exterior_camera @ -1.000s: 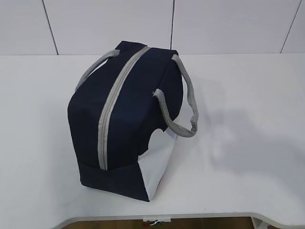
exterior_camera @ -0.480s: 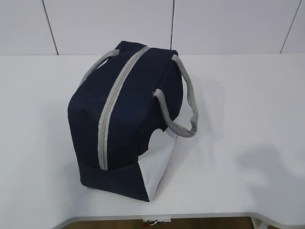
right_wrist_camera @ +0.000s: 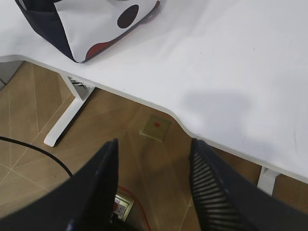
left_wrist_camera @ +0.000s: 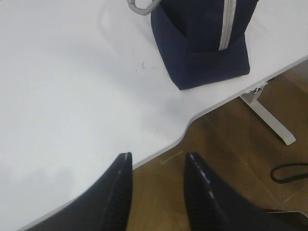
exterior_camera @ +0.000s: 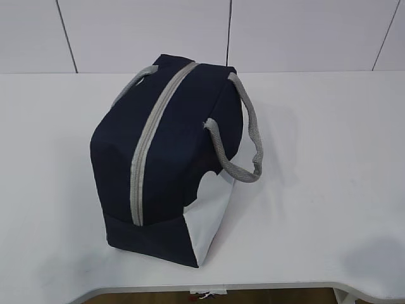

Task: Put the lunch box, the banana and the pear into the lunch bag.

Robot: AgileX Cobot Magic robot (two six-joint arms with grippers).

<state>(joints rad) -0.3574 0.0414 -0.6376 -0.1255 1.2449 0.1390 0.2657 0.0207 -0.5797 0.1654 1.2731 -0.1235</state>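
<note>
The bag (exterior_camera: pixel 166 158) stands on the white desk (exterior_camera: pixel 329 158) with its grey zipper (exterior_camera: pixel 149 136) shut along the top; one grey handle (exterior_camera: pixel 243 136) droops over its right side, the other (exterior_camera: pixel 130 85) lies at its far left. Your left hand (left_wrist_camera: pixel 156 168) hangs off the desk edge, near-left of the bag, fingers (left_wrist_camera: pixel 120 183) spread and holding nothing. Your right hand (right_wrist_camera: pixel 151 161) hovers over the wooden floor (right_wrist_camera: pixel 144 130), near-right of the bag, likewise spread and empty. You see no box, banana or pear.
</note>
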